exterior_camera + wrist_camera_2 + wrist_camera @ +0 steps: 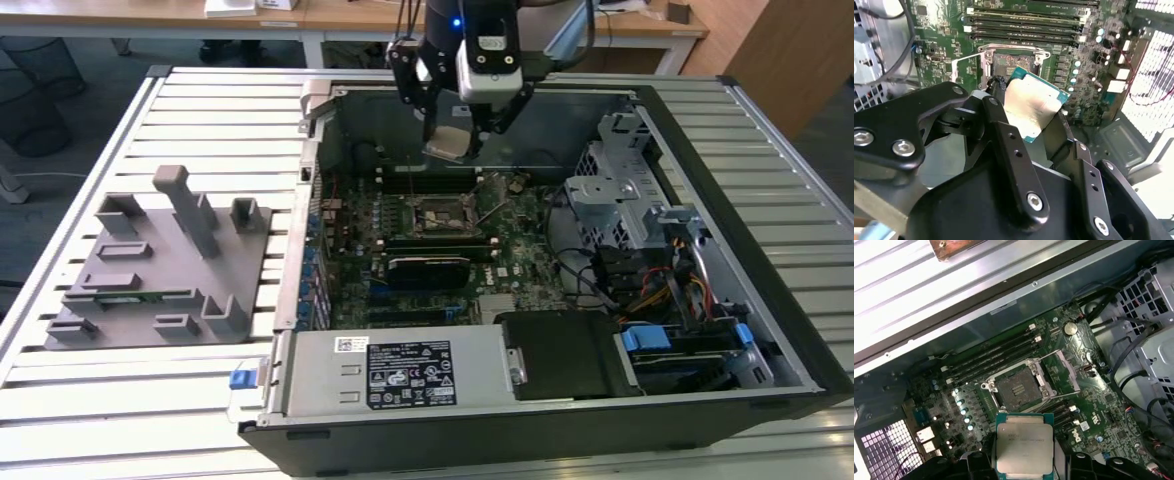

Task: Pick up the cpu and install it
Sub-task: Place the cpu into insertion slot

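My gripper (455, 132) hangs over the far part of the open computer case (787, 330), shut on the cpu (450, 146). The cpu (1023, 446) is a small square chip with a silver-grey top and a green edge, held by its sides between my black fingers (1004, 130). It tilts slightly in the second wrist view, where the cpu (1030, 106) hovers above the motherboard. Below and just ahead of it lies the empty cpu socket (1015, 389) with its metal load frame (1066, 371) swung open. In the exterior view the socket (435, 213) sits mid-board, nearer than the gripper.
Memory slots (999, 352) run beside the socket. A black block (427, 268) lies on the board nearer the camera. A metal drive cage (625, 195) and cables fill the case's right part, and a power supply (387, 370) fills its front. A grey fixture (147, 270) stands on the slatted table.
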Motion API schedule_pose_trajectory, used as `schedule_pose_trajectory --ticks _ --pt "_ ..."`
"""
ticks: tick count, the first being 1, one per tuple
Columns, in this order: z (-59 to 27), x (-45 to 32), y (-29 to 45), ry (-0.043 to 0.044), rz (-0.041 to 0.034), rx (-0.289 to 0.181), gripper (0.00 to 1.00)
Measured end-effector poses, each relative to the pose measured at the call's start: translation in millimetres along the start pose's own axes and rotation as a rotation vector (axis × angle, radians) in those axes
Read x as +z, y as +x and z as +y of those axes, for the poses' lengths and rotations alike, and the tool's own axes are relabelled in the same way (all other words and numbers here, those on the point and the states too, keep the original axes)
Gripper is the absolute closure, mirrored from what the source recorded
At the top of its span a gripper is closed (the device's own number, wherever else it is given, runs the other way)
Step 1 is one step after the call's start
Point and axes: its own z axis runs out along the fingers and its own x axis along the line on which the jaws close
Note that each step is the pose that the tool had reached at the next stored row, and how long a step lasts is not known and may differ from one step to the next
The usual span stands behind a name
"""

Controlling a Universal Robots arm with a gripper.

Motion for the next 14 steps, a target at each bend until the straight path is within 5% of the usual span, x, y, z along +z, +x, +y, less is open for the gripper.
schedule_pose_trajectory --ticks 14 --pt "1.2 2.9 0.6 -0.0014 -0.0088 0.163 0.46"
